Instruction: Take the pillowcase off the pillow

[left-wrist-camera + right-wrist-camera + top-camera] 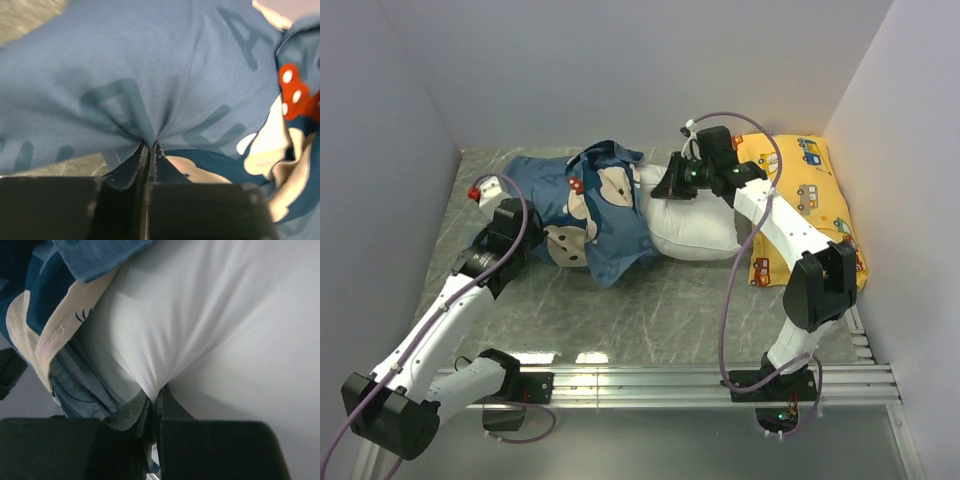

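Position: in the top view the pillowcase (605, 215) lies mid-surface, bunched toward 9 o'clock; the pillow (695, 235) protrudes from its 3 o'clock side, partly bared; how much remains inside I cannot tell.

End effector state: the left end effector (150, 147) is closed tight on a small fold of pillowcase; the right end effector (157, 390) is clamped on a pinch of the pillow's white cover, just beside the case hem.

Hazards as I judge them:
- Both grips hold only a thin pinch of cloth; under opposed pull toward 9 and 3 o'clock, either fold may slide out, and the right one seems likelier, since the cover is drawn taut over plump filling.
- If the right grip fails, the pillow would travel with the case and nothing separates.
- The case may bind around the pillow's bulk; pulling harder would strain the hem.
- The yellow pillow (815, 190) lies at 2 o'clock, beneath the right arm; an outward swing could push it along the surface (660, 310).

Count: one pillowcase; one white pillow; one yellow pillow; two arms; two end effectors.
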Robot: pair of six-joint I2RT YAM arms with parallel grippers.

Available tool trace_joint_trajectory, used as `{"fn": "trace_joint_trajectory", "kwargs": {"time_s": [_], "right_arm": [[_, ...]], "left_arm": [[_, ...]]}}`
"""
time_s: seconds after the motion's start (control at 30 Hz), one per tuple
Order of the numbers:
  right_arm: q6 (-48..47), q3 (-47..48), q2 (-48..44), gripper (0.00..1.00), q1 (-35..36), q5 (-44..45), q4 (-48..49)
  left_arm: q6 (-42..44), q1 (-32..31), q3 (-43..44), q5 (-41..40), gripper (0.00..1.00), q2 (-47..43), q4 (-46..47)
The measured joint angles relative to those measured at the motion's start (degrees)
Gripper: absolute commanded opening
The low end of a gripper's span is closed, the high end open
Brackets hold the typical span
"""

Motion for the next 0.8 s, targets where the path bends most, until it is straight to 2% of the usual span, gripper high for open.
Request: {"fn": "trace_joint_trajectory", "kwargs": {"time_s": [0.17,0.27,0.37,0.47,0.6,0.67,0.8], "right_arm": [[-1.46,-0.76,-3.34,0.00,0.15,1.22,-2.91],[-1.86,-0.76,-5.25,0.00,0.57,0.44,-4.50],[-1.90,-0.79,-7.37,0.00,0.92,-1.86,-5.29],[-1.79,-2.21,-11.39,0.00,-0.57,-2.69,-7.43],[-1.07,-5.35,-16.17,0.00,-4.13,-4.07,-7.26],[-0.68,-6.73,-17.64,0.00,-5.01,-5.05,-7.17],[-0.61,-8.26,-17.53,0.00,-5.05,-5.25,-7.08]], "left_arm": [[1.64,1.11,4.92,-3.54,0.00,-0.04,-2.64],[2.67,5.01,8.13,-2.36,0.01,-0.28,-3.26],[3.91,13.86,9.20,2.27,0.01,-1.53,-2.69],[4.83,26.18,9.29,3.30,0.00,-2.78,-2.84],[4.98,35.28,9.44,10.16,0.00,-1.51,-3.98],[5.03,38.16,9.46,13.35,0.00,-0.04,-4.02],[5.53,39.34,9.55,16.48,0.00,2.67,-3.76]]}}
